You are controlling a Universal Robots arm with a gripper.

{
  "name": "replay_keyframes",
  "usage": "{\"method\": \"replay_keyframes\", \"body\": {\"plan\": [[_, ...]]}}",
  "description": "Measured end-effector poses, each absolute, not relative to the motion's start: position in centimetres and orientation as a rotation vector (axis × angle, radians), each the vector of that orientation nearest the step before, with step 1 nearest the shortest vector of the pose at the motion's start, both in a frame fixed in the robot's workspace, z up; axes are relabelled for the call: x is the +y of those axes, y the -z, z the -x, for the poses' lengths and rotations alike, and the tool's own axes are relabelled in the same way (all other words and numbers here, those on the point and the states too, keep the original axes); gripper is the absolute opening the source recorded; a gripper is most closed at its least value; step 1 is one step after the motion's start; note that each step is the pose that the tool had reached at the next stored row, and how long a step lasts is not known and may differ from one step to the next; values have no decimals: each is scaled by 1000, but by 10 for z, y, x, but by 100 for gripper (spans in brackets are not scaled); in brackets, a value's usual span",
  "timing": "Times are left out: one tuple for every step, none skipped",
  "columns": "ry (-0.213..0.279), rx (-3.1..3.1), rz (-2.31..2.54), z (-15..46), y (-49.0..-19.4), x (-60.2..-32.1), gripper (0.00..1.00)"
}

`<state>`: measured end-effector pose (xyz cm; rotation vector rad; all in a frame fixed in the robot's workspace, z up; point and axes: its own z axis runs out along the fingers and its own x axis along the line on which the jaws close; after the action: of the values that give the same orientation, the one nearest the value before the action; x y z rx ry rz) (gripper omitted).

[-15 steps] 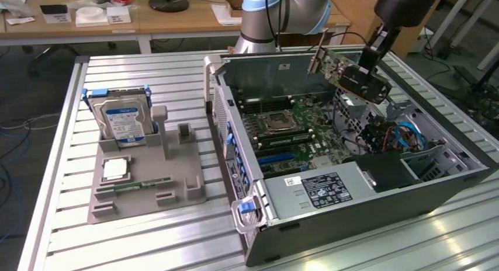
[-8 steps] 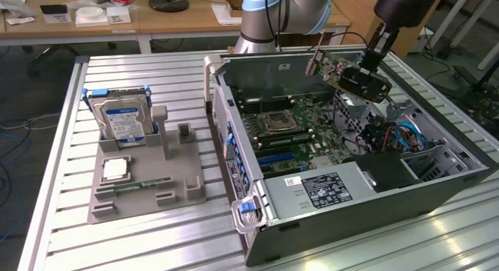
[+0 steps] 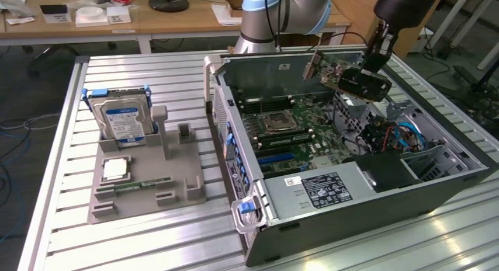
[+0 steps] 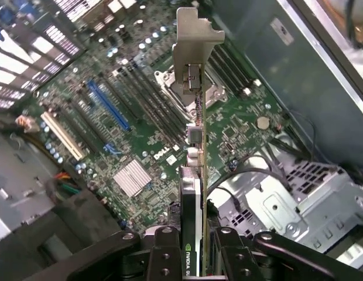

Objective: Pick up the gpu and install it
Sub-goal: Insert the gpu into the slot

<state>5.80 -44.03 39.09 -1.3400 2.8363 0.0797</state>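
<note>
The gpu point(image 3: 343, 75) hangs in the air over the back part of the open computer case point(image 3: 405, 192), tilted, with its tan board facing the arm's base and a dark face on the other side. My gripper point(image 3: 374, 62) is shut on its upper edge. In the wrist view the gpu point(image 4: 196, 134) appears edge-on, its metal bracket point(image 4: 196, 41) pointing away from me, and the gripper point(image 4: 193, 249) clamps it from both sides. Below it lies the green motherboard point(image 4: 246, 126) with a blue slot point(image 4: 108, 105) and a white slot point(image 4: 63, 136); the card is well above them.
Left of the case in the exterior view stands a grey fixture point(image 3: 183, 192) holding a silver hard drive point(image 3: 121, 119), a narrow green memory stick point(image 3: 144, 185) and a square chip point(image 3: 115, 169). Cables point(image 3: 394, 136) and a drive cage point(image 4: 287, 205) crowd the case's far side.
</note>
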Motion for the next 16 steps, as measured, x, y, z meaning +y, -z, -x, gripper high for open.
{"method": "replay_keyframes", "body": {"plan": [[-80, 2827, 1361, -58, -391, -440, 27], [-80, 2816, 1383, -58, -391, -440, 27], [-80, 2806, 1404, -58, -391, -440, 27], [-80, 2796, 1425, -58, -391, -440, 27], [-80, 2786, 1446, -58, -391, -440, 27], [-80, 2775, 1467, -58, -391, -440, 27], [-80, 2764, 1488, -58, -391, -440, 27], [-80, 2753, 1510, -58, -391, -440, 27], [-80, 2742, 1530, -58, -390, -440, 27], [-80, 2733, 1548, -58, -390, -440, 27], [-80, 2723, 1566, -58, -390, -440, 27], [-80, 2713, 1584, -58, -390, -440, 27], [-80, 2702, 1603, -58, -390, -440, 27], [-80, 2691, 1621, -58, -390, -440, 27], [-80, 2680, 1641, -58, -390, -440, 27], [-80, 2669, 1660, -58, -390, -440, 27]]}}
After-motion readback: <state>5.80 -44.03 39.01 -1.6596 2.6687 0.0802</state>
